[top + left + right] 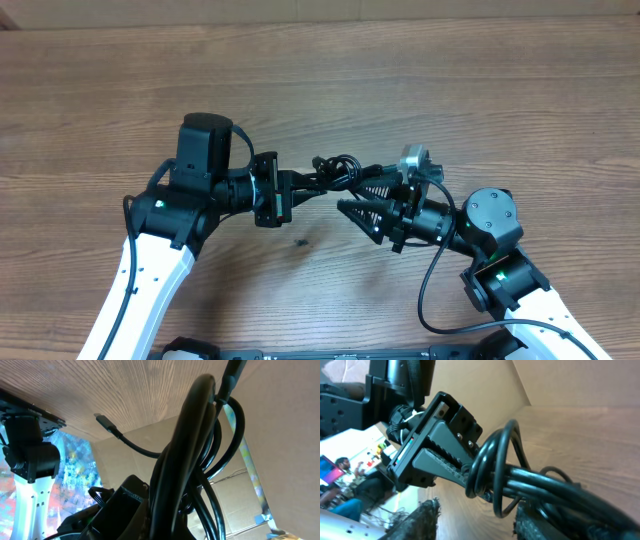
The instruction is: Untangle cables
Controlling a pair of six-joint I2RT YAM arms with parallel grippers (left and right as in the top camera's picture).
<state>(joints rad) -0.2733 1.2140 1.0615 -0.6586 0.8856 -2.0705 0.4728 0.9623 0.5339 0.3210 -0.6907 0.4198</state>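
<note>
Step in hand: pulling the bundle apart in the air.

- Thin black flexible cables hang in a knot of loops above the table, between the two arms, well off the wood.
- Left gripper is pressed together on one side of the knot. The right wrist view shows its ribbed fingers pinching several strands at once.
- Right gripper has its jaws spread, with the bundle lying across one finger. No pinch is visible.

Judgement: the right gripper should take one strand only, preferably the loop that stands proud, and draw it away from the left gripper slowly. Taking the whole bunch would only tighten the knot. One free plug end sticks out and could be fed back through.

Surface: pale wood-grain table, bare except for a small dark speck. Room: brown cardboard panels behind, with blurred colourful clutter to the side.
</note>
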